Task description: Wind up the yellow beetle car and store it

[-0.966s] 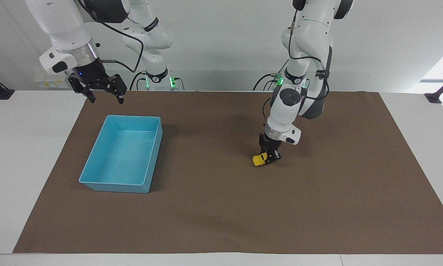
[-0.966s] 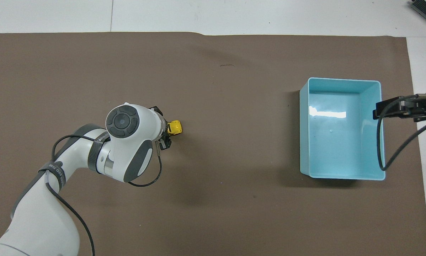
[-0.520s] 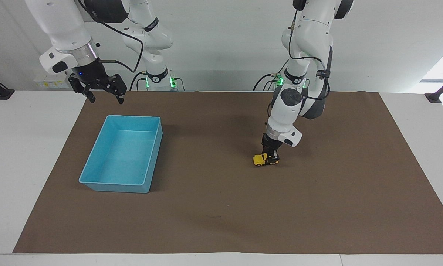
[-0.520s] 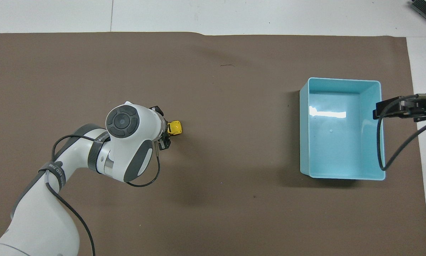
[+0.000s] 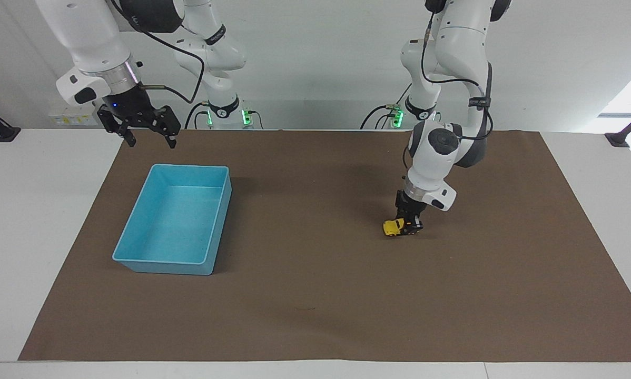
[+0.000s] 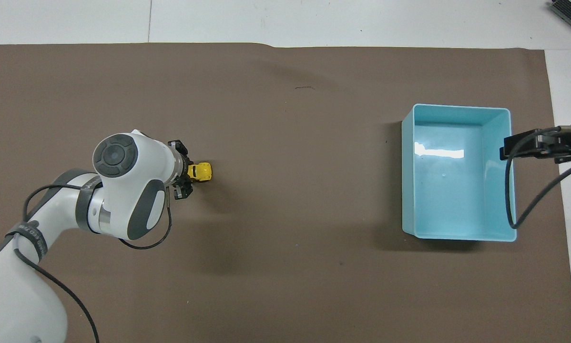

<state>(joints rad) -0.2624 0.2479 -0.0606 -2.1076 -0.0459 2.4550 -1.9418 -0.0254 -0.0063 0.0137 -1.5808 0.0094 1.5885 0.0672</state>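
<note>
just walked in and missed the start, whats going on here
The left end effector is down at the brown mat, gripping the yellow beetle car toward the left arm's end of the table. The blue tray sits toward the right arm's end, with nothing in it. The right end effector waits, open, high in the air at the tray's end of the table.

— Lighting?
— Bright and even, from above. Soft shadows fall on the brown mat (image 5: 315, 295) beside the blue tray (image 6: 457, 236) and under the left arm (image 6: 123, 195).
— Glare?
— A white reflection on the tray floor in the overhead view; blown-out brightness at the facing view's edge.
— Focus?
— Both views sharp.
</note>
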